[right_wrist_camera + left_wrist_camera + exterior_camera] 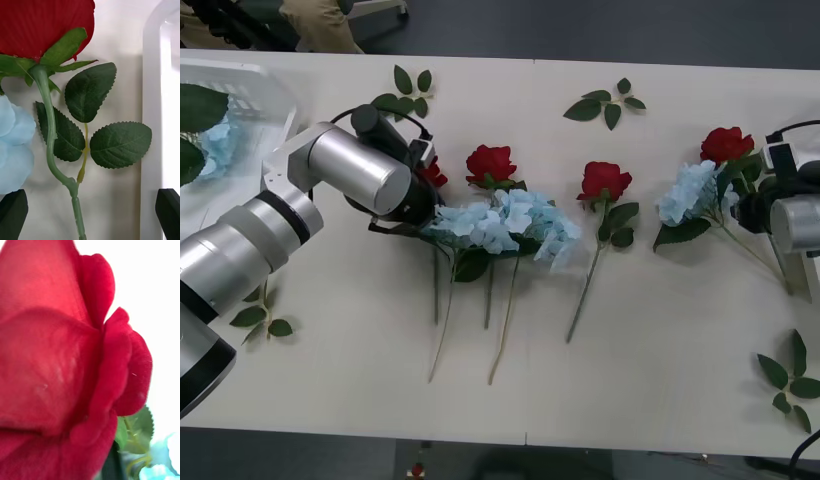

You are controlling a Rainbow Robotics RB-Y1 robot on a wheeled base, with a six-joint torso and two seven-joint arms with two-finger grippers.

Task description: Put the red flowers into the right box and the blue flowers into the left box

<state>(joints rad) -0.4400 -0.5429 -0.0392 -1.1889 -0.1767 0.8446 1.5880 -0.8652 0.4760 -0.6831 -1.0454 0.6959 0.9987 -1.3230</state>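
Broad, smooth off-white tabletop [660, 380]. At its far left corner, the left box [265, 85], translucent ribbed white plastic, holding a pale blue cluster and broad green leaves. In the right wrist view, the right box [153, 112], glossy white with a rounded raised rim, just beside a rose's serrated leaves. Across the middle, blue flowers [505, 225]: soft papery sky-blue petals on long thin green stems, another cluster lying farther right. Among them, red flowers [604, 181]: velvety deep-red blooms, four in a row. Left gripper [423, 175] down at the leftmost rose, bloom pressed close to its camera; cannot tell how far apart its fingers stand. Right gripper [90, 215] with black fingers [13, 213] spread wide, straddling the rightmost rose's stem, gripping nothing.
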